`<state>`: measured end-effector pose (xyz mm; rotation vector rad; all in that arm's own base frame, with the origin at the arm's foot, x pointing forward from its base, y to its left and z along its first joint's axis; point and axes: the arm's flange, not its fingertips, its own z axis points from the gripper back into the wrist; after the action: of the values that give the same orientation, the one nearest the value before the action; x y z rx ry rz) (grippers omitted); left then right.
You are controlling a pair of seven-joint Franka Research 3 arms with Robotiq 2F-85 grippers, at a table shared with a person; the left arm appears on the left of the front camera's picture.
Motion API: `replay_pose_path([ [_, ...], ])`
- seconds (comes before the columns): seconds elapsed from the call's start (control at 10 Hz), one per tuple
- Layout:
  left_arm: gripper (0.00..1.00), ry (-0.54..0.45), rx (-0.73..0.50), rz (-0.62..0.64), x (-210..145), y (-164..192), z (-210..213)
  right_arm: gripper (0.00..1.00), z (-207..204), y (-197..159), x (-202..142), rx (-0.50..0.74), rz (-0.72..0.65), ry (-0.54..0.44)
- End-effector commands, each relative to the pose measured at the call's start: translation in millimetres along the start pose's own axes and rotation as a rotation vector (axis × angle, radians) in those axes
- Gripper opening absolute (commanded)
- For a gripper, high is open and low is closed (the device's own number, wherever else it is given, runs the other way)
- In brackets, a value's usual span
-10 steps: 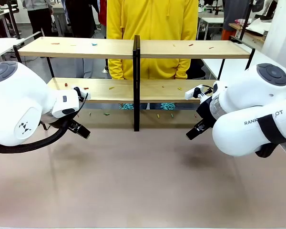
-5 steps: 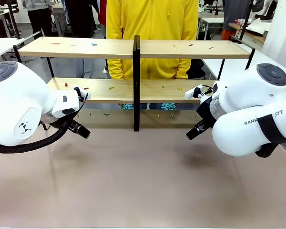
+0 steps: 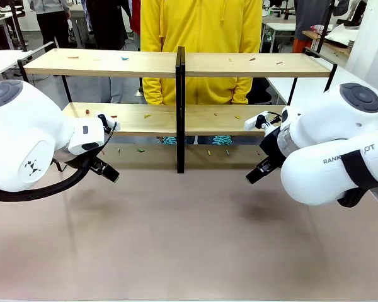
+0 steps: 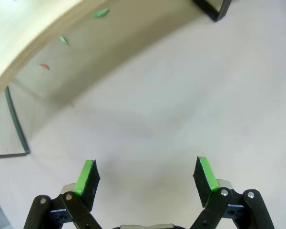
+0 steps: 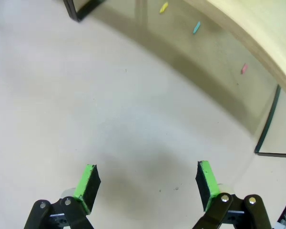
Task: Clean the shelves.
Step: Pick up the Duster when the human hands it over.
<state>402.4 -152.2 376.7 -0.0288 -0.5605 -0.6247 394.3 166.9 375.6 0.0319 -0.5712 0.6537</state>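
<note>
Two sets of fingers hang low over the bench (image 3: 189, 239), and both are spread wide with nothing in them. Your left fingers (image 3: 106, 170) are on the left side and your right fingers (image 3: 254, 173) are on the right side. The shelves (image 3: 208, 118) stand past them both, farther along the bench, between the fingers and the person (image 3: 201, 25) in the yellow top. Their two long boards run from side to side, and a black middle post (image 3: 180, 107) cuts them in half. Small coloured bits (image 3: 147, 116) lie on both boards, and some lie on the bench under the lower one. You will likely need to reach forward and up. The left fingers are nearer the left half, and the right fingers are nearer the right half.
</note>
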Motion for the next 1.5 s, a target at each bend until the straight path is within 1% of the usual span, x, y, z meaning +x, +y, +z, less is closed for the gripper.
replay_pose_path([
  [0.0, 1.00, -0.072, -0.104, -0.095, -22, 15, 73, 1.00, 61, -16, -7, 0.036, 0.006, -0.051],
  [0.1, 1.00, -0.165, -0.131, -0.151, -47, 31, 131, 1.00, 117, -31, -15, 0.022, -0.015, -0.127],
  [0.2, 1.00, -0.258, -0.070, -0.128, -67, 40, 174, 1.00, 158, -38, -20, -0.016, -0.026, -0.177],
  [0.3, 1.00, -0.378, -0.039, -0.085, -83, 39, 205, 1.00, 189, -40, -22, -0.081, -0.052, -0.229],
  [0.4, 1.00, -0.458, -0.017, 0.006, -91, 34, 221, 1.00, 211, -37, -19, -0.144, -0.120, -0.287],
  [0.5, 1.00, -0.514, -0.005, 0.092, -89, 25, 227, 1.00, 226, -19, -11, -0.280, -0.180, -0.336],
  [0.6, 1.00, -0.506, -0.023, 0.129, -83, 17, 230, 1.00, 236, 0, -4, -0.296, -0.193, -0.350],
  [0.7, 1.00, -0.486, -0.056, 0.163, -80, 7, 235, 1.00, 244, 16, 4, -0.321, -0.272, -0.339],
  [0.8, 1.00, -0.475, -0.025, 0.264, -75, -3, 238, 1.00, 245, 28, 11, -0.313, -0.284, -0.317],
  [0.9, 1.00, -0.403, -0.020, 0.316, -70, -13, 239, 1.00, 242, 38, 18, -0.332, -0.314, -0.303],
  [1.0, 1.00, -0.352, 0.010, 0.345, -62, -21, 238, 1.00, 240, 41, 24, -0.319, -0.318, -0.287],
  [1.1, 1.00, -0.335, -0.002, 0.351, -57, -25, 238, 1.00, 240, 41, 27, -0.309, -0.311, -0.285],
  [1.3, 1.00, -0.348, -0.036, 0.333, -61, -28, 239, 1.00, 238, 30, 30, -0.299, -0.326, -0.279],
  [1.4, 1.00, -0.348, -0.043, 0.344, -59, -27, 237, 1.00, 236, 24, 31, -0.290, -0.339, -0.275],
])
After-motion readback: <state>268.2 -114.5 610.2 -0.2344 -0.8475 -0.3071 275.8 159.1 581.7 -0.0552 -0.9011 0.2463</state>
